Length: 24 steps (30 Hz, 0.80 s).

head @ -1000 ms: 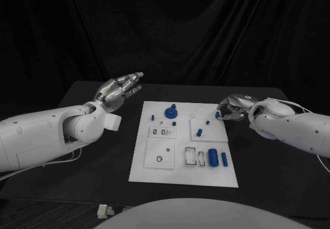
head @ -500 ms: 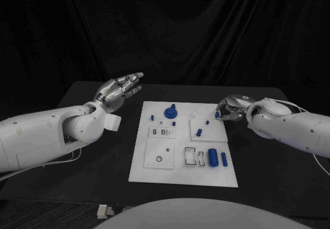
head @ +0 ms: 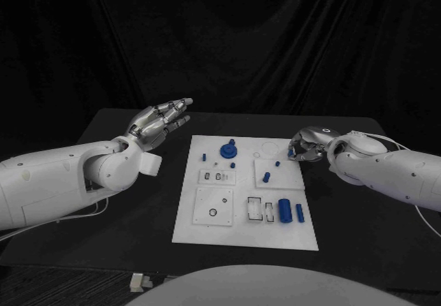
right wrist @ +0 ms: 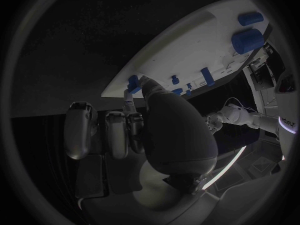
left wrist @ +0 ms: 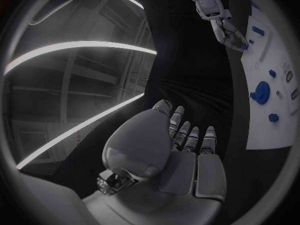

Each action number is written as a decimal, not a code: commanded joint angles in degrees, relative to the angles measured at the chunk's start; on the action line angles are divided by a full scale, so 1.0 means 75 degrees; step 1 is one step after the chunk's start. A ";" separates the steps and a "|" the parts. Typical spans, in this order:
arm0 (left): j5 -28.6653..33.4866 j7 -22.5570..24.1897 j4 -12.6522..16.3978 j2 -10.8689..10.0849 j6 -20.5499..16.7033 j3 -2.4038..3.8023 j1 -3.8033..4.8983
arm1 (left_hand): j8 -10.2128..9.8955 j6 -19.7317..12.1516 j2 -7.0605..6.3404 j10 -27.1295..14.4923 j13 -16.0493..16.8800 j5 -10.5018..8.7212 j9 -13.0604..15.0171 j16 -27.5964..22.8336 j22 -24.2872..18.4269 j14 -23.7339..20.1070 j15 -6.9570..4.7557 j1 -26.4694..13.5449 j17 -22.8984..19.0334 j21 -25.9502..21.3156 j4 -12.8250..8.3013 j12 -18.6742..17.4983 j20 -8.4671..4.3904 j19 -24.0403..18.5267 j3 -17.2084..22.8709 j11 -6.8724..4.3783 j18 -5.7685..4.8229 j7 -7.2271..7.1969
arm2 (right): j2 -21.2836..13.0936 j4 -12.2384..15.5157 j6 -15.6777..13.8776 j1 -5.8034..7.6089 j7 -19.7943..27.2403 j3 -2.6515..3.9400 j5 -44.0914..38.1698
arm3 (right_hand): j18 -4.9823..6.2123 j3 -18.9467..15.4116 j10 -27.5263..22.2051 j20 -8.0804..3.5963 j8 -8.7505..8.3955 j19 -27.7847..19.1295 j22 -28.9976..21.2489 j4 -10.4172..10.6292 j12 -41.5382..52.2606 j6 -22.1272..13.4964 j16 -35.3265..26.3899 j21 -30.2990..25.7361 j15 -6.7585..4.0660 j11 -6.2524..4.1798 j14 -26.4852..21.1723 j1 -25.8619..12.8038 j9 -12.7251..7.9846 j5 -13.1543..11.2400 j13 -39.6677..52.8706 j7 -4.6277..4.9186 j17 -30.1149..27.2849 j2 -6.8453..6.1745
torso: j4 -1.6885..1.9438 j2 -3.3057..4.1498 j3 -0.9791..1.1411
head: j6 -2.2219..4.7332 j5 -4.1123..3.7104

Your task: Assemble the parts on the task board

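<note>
The white task board lies in the middle of the black table. My right hand is at the board's far right edge, its fingertips closed around a small blue part. In the right wrist view the thumb and a finger meet on that blue part at the board's corner. My left hand hovers above the table to the left of the board, fingers stretched out and holding nothing. The left wrist view shows its bare palm and, further off, the right hand at the board.
Other blue parts stay on the board: a round piece with a peg, a short peg and two cylinders near the front right. Square and slotted recesses lie in the board's front half.
</note>
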 commanded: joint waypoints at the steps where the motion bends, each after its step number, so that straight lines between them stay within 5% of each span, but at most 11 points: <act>1: -0.0108 0.0023 0.0015 0.0002 0.0143 0.0008 -0.0008 | 0.0035 -0.0014 0.0014 0.0003 0.0007 0.0047 0.0007 0.0033 0.0010 0.0018 0.0048 0.0073 0.0008 -0.0019 -0.0004 0.0025 0.0052 0.0014 0.0033 0.0048 0.0064 0.0042 | 0.0003 -0.0013 0.0044 -0.0020 -0.0167 0.0004 -0.0042 | 0.0022 0.0025 0.0782 -0.0017 0.0059 -0.0050 0.1515 -0.0039 0.0027 0.0062 0.0023 -0.0035 -0.0020 -0.0010 0.0808 0.0025 0.0051 0.0130 0.2012 0.0000 0.2013 0.0055 | 0.0005 0.0005 0.0001 | 0.0001 -0.0003; 7: -0.0120 0.0001 0.0020 -0.0004 0.0164 0.0008 -0.0008 | 0.0038 -0.0006 0.0013 0.0004 0.0008 0.0046 0.0008 0.0034 0.0010 0.0018 0.0049 0.0073 0.0008 -0.0019 -0.0004 0.0028 0.0053 0.0015 0.0041 0.0049 0.0064 0.0043 | 0.0002 -0.0014 0.0002 -0.0021 -0.0188 0.0004 -0.0042 | 0.0027 0.0127 0.0782 -0.0043 0.0271 -0.0063 0.1508 -0.0237 0.0027 0.0205 0.0023 -0.0063 -0.0046 -0.0038 0.0808 0.0155 0.0315 0.0745 0.2012 -0.0029 0.2013 0.0126 | 0.0003 -0.0001 -0.0004 | 0.0001 0.0001; 15: -0.0123 -0.0021 0.0037 -0.0034 0.0186 0.0008 -0.0008 | 0.0038 -0.0006 0.0013 0.0004 0.0008 0.0046 0.0008 0.0034 0.0010 0.0018 0.0049 0.0073 0.0008 -0.0019 -0.0004 0.0028 0.0053 0.0015 0.0041 0.0049 0.0064 0.0043 | -0.0064 0.0109 -0.0319 -0.0015 -0.0112 0.0005 -0.0042 | 0.0025 0.0179 0.0782 -0.0052 0.0417 -0.0056 0.1511 -0.0340 0.0027 0.0322 0.0023 -0.0056 -0.0056 -0.0044 0.0808 0.0214 0.0458 0.0834 0.2012 -0.0033 0.2013 0.0166 | 0.0000 -0.0002 -0.0001 | 0.0001 0.0033; 24: -0.0123 -0.0051 0.0045 -0.0056 0.0195 0.0008 -0.0008 | 0.0045 0.0009 0.0013 0.0009 0.0009 0.0047 0.0010 0.0037 0.0011 0.0019 0.0050 0.0075 0.0009 -0.0018 -0.0006 0.0036 0.0056 0.0016 0.0053 0.0051 0.0064 0.0044 | -0.0336 0.1134 -0.0769 0.0342 -0.0145 0.0007 -0.0044 | 0.0027 0.0197 0.0782 -0.0054 0.0497 -0.0058 0.1507 -0.0383 0.0027 0.0390 0.0023 -0.0066 -0.0054 -0.0031 0.0808 0.0237 0.0522 0.0861 0.2012 -0.0019 0.2013 0.0166 | -0.0005 -0.0003 0.0000 | 0.0001 0.0123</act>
